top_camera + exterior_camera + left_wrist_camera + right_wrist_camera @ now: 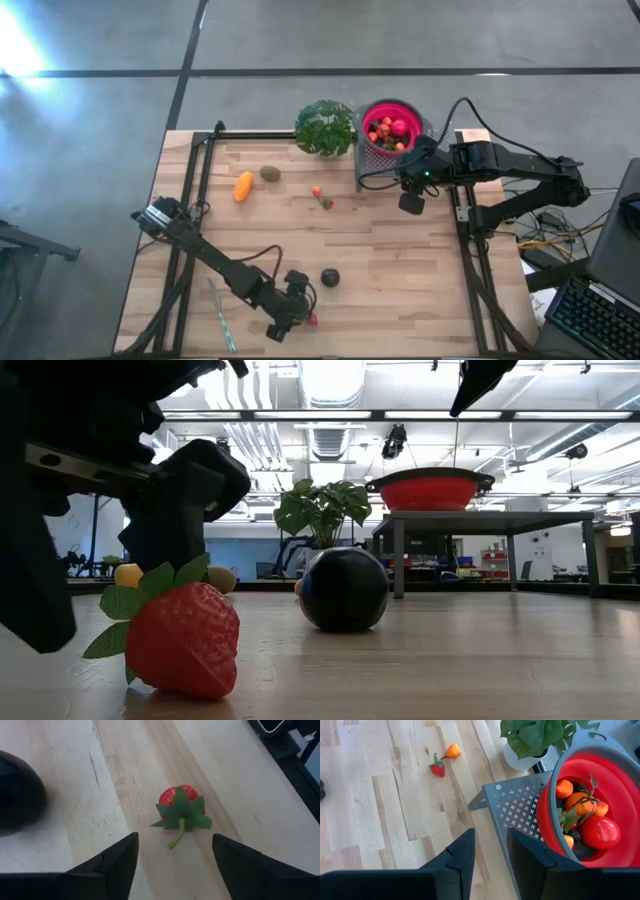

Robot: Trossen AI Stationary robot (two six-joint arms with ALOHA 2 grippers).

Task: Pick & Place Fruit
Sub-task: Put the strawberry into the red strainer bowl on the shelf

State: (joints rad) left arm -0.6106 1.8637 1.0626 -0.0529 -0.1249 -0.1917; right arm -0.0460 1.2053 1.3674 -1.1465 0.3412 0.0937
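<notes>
Left gripper (172,862): jaws spread, empty. Strawberry (181,805) on table just ahead, between finger lines, leafy cap toward gripper. Judged light, rigid, smooth, prone to roll; grip across red body, not leaves. Right gripper (490,857) beside red bowl (555,827), jaws narrowly apart, empty.

Bare table (400,270) surrounds the strawberry (181,806); only the dark round fruit (330,277) stands near.

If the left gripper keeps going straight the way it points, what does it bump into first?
Most likely the strawberry. The left gripper is open, and the berry lies on the table just ahead, between its fingers' lines. How far ahead is hard to judge.
</notes>
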